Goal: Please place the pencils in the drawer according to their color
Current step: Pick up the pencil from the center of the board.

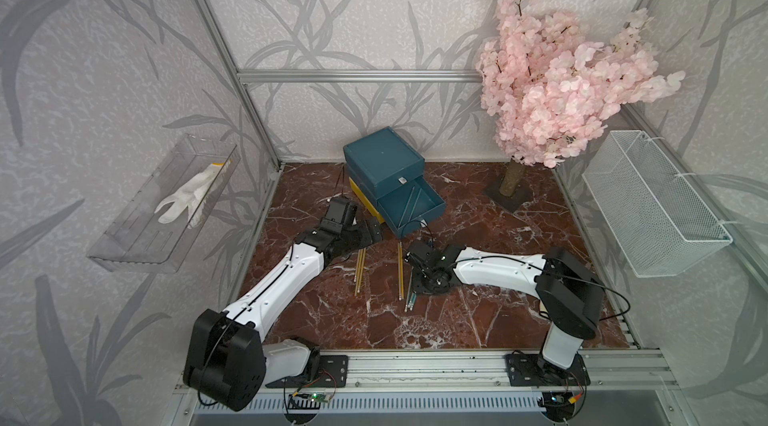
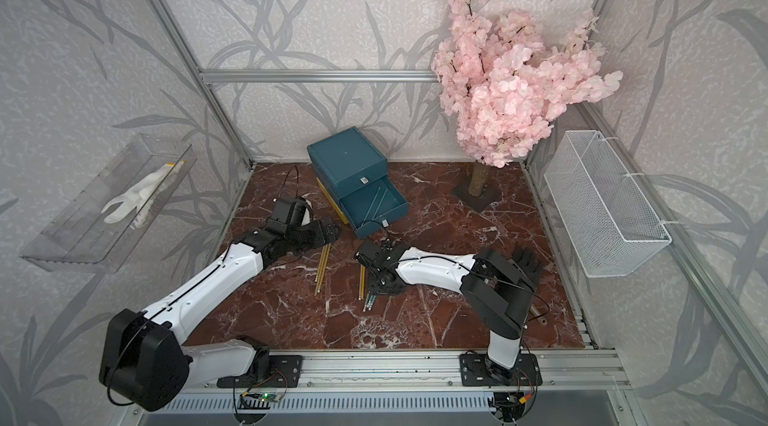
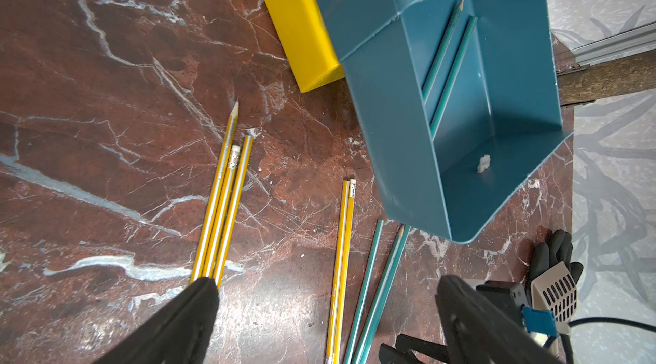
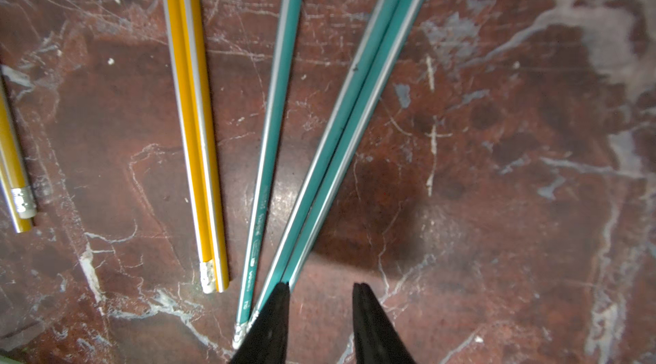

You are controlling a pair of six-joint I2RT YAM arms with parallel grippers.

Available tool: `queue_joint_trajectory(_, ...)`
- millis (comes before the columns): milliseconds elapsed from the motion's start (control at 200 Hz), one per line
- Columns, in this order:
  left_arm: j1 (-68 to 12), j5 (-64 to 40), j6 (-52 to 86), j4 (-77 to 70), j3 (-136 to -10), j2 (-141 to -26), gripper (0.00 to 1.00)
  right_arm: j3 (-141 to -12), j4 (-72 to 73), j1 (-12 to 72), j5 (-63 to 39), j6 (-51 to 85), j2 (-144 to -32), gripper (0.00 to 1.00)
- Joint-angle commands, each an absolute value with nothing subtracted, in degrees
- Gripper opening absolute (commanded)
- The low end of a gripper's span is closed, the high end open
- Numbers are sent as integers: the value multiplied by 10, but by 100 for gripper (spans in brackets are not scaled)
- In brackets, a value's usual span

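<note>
Glossy lacquered pencils (image 4: pixel 193 114) on a polished, veined marble-look tabletop (image 4: pixel 497 167) — the drawer (image 3: pixel 390 131) smooth, matt plastic.

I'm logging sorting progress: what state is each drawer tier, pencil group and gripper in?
Top dark teal plastic drawer tier: shut.
Middle dark teal drawer tier: pulled open, two thin teal pencils inside.
Yellow bottom tier: cannot tell whether shut.
Thin yellow pencils: lying loose on the red marble table.
Remaining teal pencils: lying on the table.
Left gripper: open, empty.
Right gripper: open, gripping nothing.
</note>
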State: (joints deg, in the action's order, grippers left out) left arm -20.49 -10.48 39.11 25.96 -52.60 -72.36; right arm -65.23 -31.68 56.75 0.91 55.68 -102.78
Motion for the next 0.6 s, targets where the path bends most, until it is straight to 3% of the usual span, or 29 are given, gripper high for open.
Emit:
queue_joint_trajectory(0, -202, -107, 389, 256, -515, -714, 100, -669, -330, 569, 5, 550, -1038, 33)
queue_joint_trajectory(595, -202, -105, 391, 254, -504, -702, 100, -687, -359, 568, 9, 544, -1085, 28)
